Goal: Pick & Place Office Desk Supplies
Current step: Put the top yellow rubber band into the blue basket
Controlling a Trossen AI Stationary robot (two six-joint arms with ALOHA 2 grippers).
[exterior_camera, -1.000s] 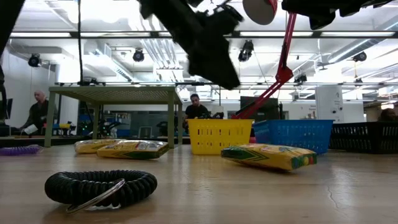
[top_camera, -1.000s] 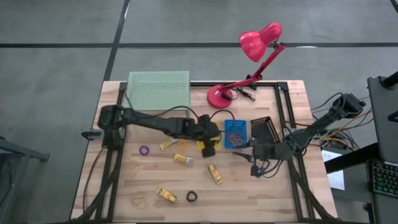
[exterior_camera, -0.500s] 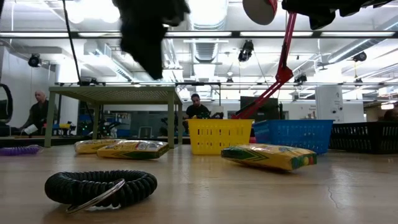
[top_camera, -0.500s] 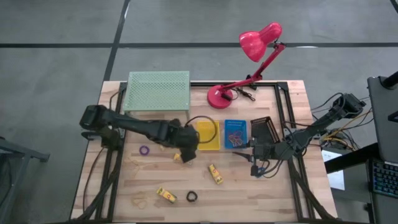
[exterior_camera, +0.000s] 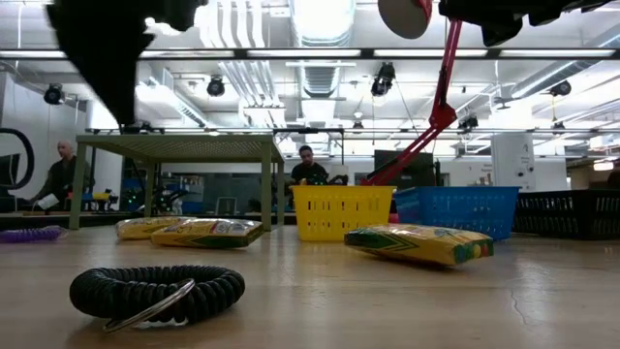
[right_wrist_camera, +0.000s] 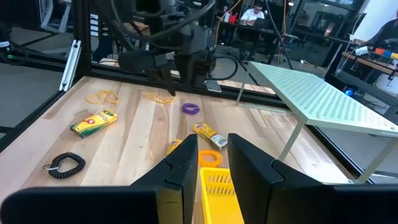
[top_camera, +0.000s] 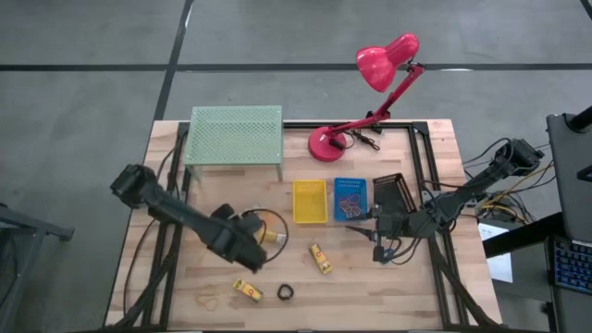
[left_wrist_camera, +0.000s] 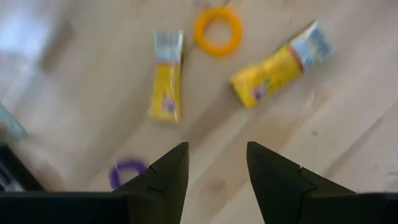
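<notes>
Several small supplies lie flat on the wooden table. In the left wrist view these are two yellow packets [left_wrist_camera: 166,93] [left_wrist_camera: 273,65], an orange ring [left_wrist_camera: 217,31] and a purple ring [left_wrist_camera: 127,173]. My left gripper [left_wrist_camera: 214,168] hangs open above them, pointing steeply down with nothing between its fingers; it also shows from above [top_camera: 248,255]. Another packet [top_camera: 321,258] lies toward the table's middle. My right gripper [right_wrist_camera: 212,163] waits open and level at the table's right [top_camera: 375,242], just in front of the blue basket.
Yellow [top_camera: 309,201], blue [top_camera: 350,199] and black [top_camera: 393,192] baskets stand mid-table. The green mesh shelf [top_camera: 235,134] and pink lamp [top_camera: 328,141] stand at the back. A packet [top_camera: 247,289], a black coil ring [top_camera: 286,293] and a rubber band [top_camera: 208,298] lie near the front edge.
My left gripper has swung from above the yellow basket toward the table's left and near edge, turning as it went, and the basket is now uncovered. My right arm has kept still.
</notes>
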